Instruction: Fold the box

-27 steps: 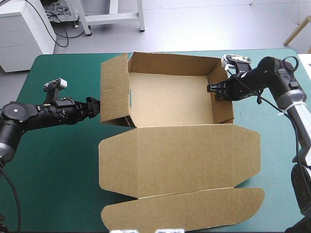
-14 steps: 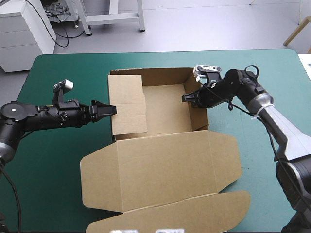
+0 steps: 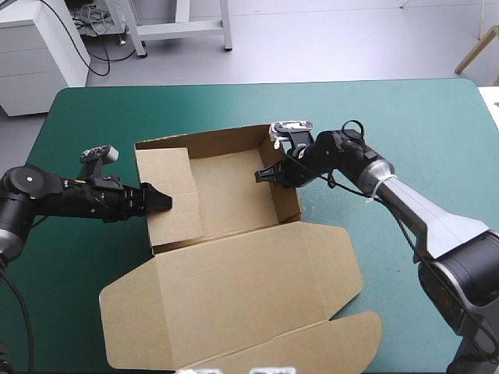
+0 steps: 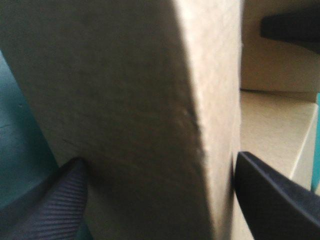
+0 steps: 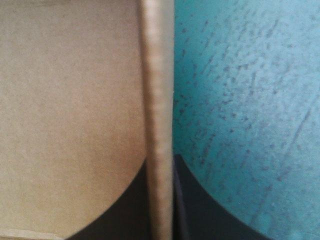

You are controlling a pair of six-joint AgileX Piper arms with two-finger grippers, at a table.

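The brown box (image 3: 234,195) stands as an open tray left of the table's middle, skewed to the table's edges. Its lid (image 3: 234,288) lies flat toward the front. The left wall's flap (image 3: 168,195) leans inward. My left gripper (image 3: 160,201) stands open astride that wall (image 4: 125,100), one black finger (image 4: 60,200) outside and one inside (image 4: 270,195). Across the tray my right gripper (image 3: 267,175) is shut on the right wall, whose thin edge (image 5: 159,100) runs between its two fingers (image 5: 160,162).
Teal-green cover (image 3: 405,117) spreads to the right of the box and beyond it. The lid's end flap (image 3: 312,351) reaches close to the table's front edge. The right arm's forearm (image 3: 421,214) crosses the table's right half.
The box has slid left and toward the front, turning as it went. Both grippers went with it. The left wall's flap, upright earlier, now leans inward.
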